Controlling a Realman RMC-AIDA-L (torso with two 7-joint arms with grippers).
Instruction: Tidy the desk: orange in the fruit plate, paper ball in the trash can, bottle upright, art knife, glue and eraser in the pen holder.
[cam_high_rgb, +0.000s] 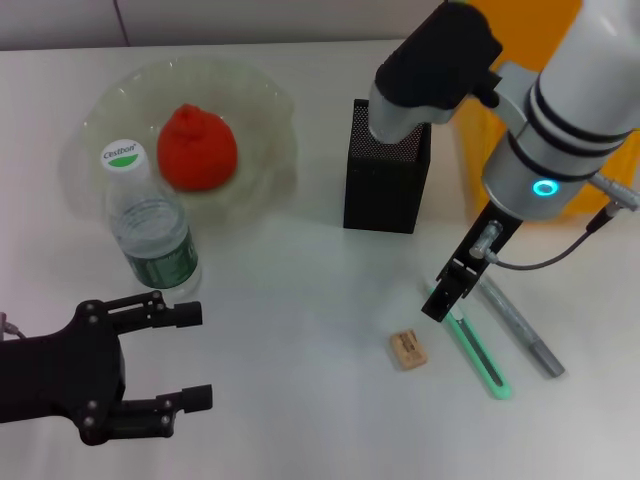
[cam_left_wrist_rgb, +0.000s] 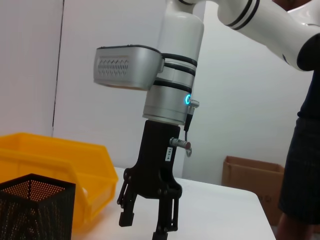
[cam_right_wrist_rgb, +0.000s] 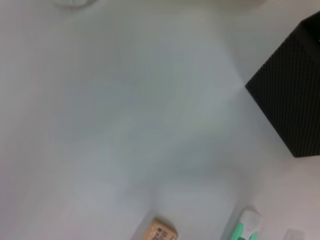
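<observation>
The bottle (cam_high_rgb: 150, 225) cap reads "Cestbon" — the spread right gripper (cam_high_rgb: 447, 293) hides the knife (cam_high_rgb: 477, 350) tip; left gripper (cam_high_rgb: 185, 355) spread.

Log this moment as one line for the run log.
orange in fruit plate | bottle upright | right gripper open over art knife | left gripper open, idle

Red-orange orange (cam_high_rgb: 197, 148), pale-green fruit plate (cam_high_rgb: 262, 95), black mesh pen holder (cam_high_rgb: 385, 185), mint-green art knife (cam_high_rgb: 478, 355).
</observation>
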